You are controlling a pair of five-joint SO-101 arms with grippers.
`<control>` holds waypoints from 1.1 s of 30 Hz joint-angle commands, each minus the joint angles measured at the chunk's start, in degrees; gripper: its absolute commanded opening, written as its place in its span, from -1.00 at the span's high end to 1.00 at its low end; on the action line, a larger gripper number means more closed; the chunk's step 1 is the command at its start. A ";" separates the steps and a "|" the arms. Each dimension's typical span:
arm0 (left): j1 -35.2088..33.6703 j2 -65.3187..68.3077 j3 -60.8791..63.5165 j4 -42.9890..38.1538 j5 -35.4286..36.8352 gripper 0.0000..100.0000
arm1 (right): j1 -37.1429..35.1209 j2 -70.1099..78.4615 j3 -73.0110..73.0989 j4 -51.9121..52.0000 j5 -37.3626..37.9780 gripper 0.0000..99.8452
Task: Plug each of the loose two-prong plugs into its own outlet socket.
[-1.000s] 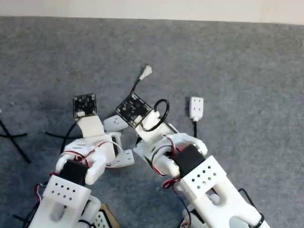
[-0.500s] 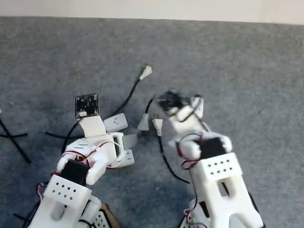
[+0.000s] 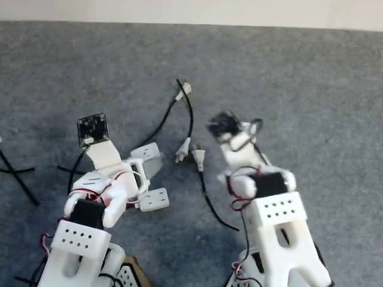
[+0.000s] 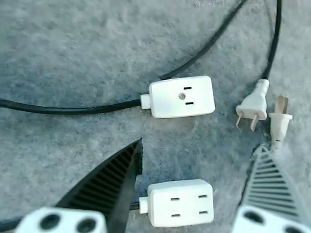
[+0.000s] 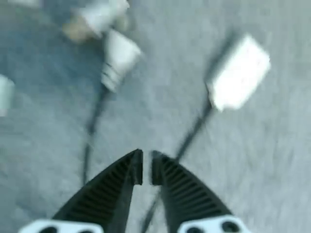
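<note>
Plainly, left fingers (image 4: 116,179) spread wide, empty, around a white socket (image 4: 177,203); right fingers (image 5: 124,179) all but closed, empty, near a lone socket (image 5: 238,73).

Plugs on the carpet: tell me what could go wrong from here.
One plug lies right beside a second plug, so the open left hand may catch both or knock one away. The socket nearest them lies loose on the carpet and would probably slide when a plug is pushed in, unless braced. The shut right hand hangs over a black cord, which it could snag and drag.
</note>
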 commanded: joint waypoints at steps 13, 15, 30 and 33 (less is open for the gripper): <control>-1.01 -0.22 -0.66 -1.05 1.32 0.31 | -11.91 41.36 -20.44 -5.76 -19.87 0.75; -0.92 -0.22 -0.66 -1.14 1.32 0.31 | -11.82 42.59 -20.53 -7.34 -21.19 0.75; -0.92 -0.22 -0.22 -2.29 1.32 0.31 | -11.74 43.12 -15.60 -16.66 -22.59 0.75; -0.92 -0.22 -0.22 -2.29 1.32 0.31 | -11.65 43.21 -15.16 -16.75 -22.68 0.75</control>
